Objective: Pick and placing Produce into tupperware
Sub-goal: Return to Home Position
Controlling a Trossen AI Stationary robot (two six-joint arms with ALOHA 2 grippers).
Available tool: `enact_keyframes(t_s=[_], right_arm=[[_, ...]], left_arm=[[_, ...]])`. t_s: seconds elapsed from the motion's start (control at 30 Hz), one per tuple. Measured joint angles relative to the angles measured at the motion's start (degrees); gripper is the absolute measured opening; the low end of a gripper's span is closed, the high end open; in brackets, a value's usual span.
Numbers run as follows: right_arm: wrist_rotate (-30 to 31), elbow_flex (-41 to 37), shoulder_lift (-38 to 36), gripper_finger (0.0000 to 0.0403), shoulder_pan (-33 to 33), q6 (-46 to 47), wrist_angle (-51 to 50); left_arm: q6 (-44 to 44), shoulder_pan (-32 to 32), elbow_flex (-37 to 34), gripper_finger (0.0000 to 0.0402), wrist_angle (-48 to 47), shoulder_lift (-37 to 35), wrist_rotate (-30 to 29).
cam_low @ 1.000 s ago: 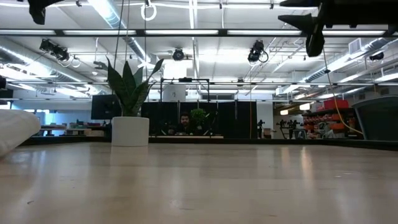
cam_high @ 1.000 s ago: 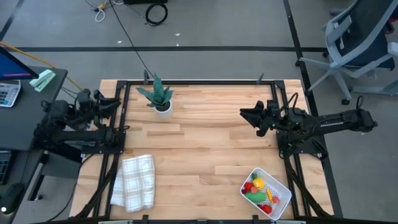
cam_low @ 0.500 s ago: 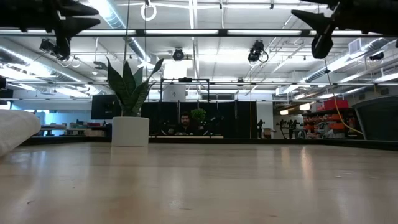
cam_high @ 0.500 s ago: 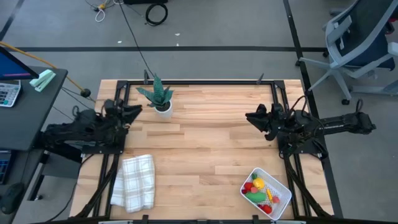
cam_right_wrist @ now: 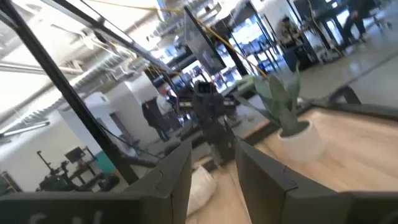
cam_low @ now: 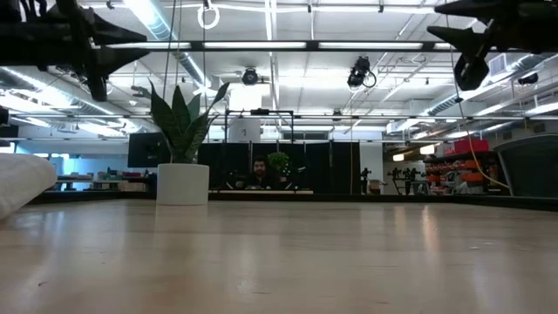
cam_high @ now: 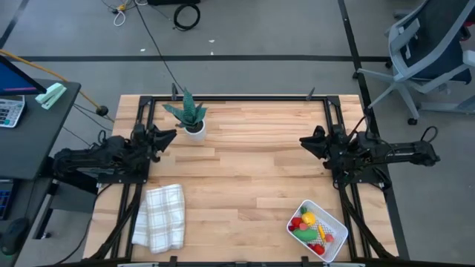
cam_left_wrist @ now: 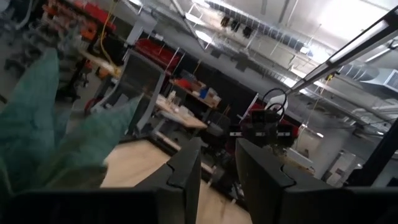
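The white tupperware [cam_high: 336, 221] sits at the table's near right corner. The produce [cam_high: 309, 227] lies inside it: a green oblong piece, a yellow one, and red and orange bits. My left gripper [cam_high: 168, 136] hovers above the table's left side, close to the potted plant, with a narrow gap between its fingers [cam_left_wrist: 217, 155]. My right gripper [cam_high: 304, 141] hovers above the right side, far of the tupperware, its fingers also slightly apart [cam_right_wrist: 213, 152]. Both hold nothing, and the low view shows them well above the tabletop.
A spiky green plant in a white pot [cam_high: 190, 116] stands at the far left, just beyond my left gripper. A folded white checked cloth [cam_high: 163, 216] lies at the near left. Dark frame rails run along the table's left and right sides. Bare wood spans the middle.
My left gripper has swung out from the left edge toward the table's right, coming lower and nearer the plant. My right gripper has drawn back a little toward the right edge and dropped slightly. The tupperware and produce have stayed put.
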Motion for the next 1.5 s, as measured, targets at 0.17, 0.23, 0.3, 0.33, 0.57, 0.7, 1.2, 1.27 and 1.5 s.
enact_keyframes(t_s=[0.17,0.23,0.3,0.33,0.57,0.7,1.2,1.27,1.5], right_arm=[[0.02,-0.02,-0.54,0.0132,-0.01,0.07,-1.38],[0.04,-0.02,-0.54,0.0132,-0.01,-0.47,-1.64],[0.05,-0.02,-0.54,0.0132,0.0,-0.78,-2.29],[0.16,-0.02,-0.53,0.0132,0.0,-0.8,-2.32],[2.57,-0.02,-0.54,0.0132,-0.01,-2.23,-1.76],[3.58,-0.02,-0.32,0.0132,-0.01,-2.44,-1.77],[3.08,-10.14,3.33,0.0132,-0.01,-0.53,9.75],[3.04,-10.08,3.52,0.0132,-0.01,0.81,7.35],[3.04,-10.14,3.68,0.0132,-0.01,1.28,2.6]], left_arm=[[-0.73,0.0,-1.13,0.0107,-0.35,0.01,-0.01],[-0.76,0.0,-2.08,0.0107,-0.45,0.01,-0.01],[-1.71,0.0,-3.47,0.0107,-0.09,0.01,-0.01],[-2.87,-0.01,-3.75,0.0107,-1.22,0.02,-0.04],[-9.65,0.02,-3.71,0.0107,-4.05,0.38,-0.09],[-9.63,0.04,-3.73,0.0107,-4.19,0.38,-0.08],[-9.58,0.04,-3.73,0.0107,-4.19,0.38,-0.08],[-9.56,0.04,-3.75,0.0107,-4.18,0.38,-0.08],[-9.56,0.04,-3.75,0.0107,-4.19,0.38,-0.08]])
